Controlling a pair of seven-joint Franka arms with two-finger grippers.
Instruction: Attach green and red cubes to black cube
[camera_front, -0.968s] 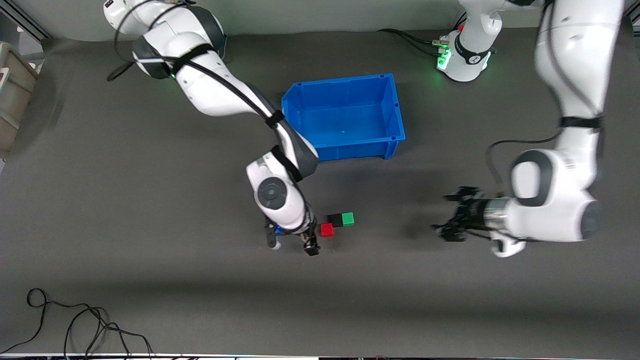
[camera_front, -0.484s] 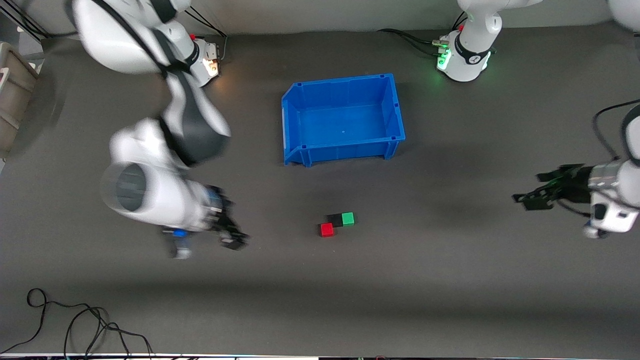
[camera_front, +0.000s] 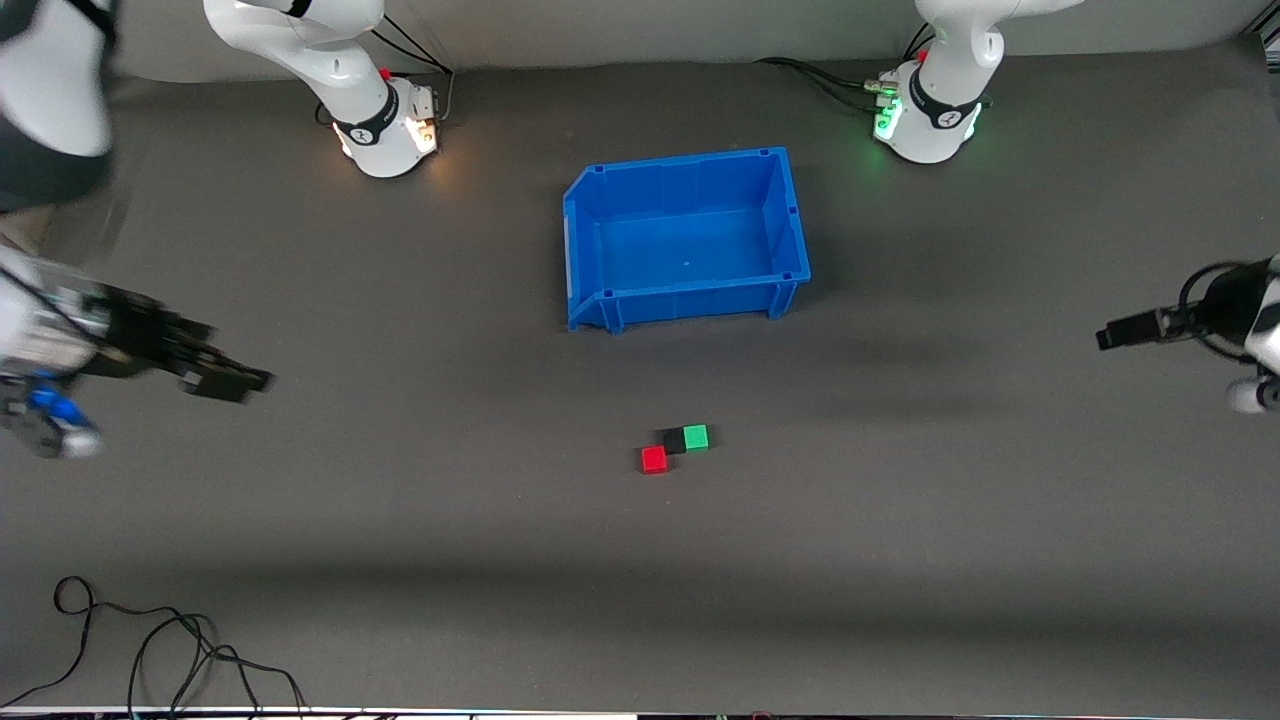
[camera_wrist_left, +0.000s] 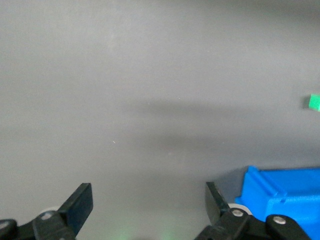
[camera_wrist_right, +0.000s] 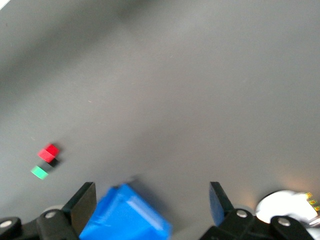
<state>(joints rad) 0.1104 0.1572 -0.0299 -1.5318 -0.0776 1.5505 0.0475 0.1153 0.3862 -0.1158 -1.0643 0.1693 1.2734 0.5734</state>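
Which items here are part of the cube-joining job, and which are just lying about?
Job items:
- green cube, touching the black cube
- black cube, in the middle
- red cube, at the black cube's corner

Lying about:
- blue bin, farther from the front camera than the cubes
- loose black cable
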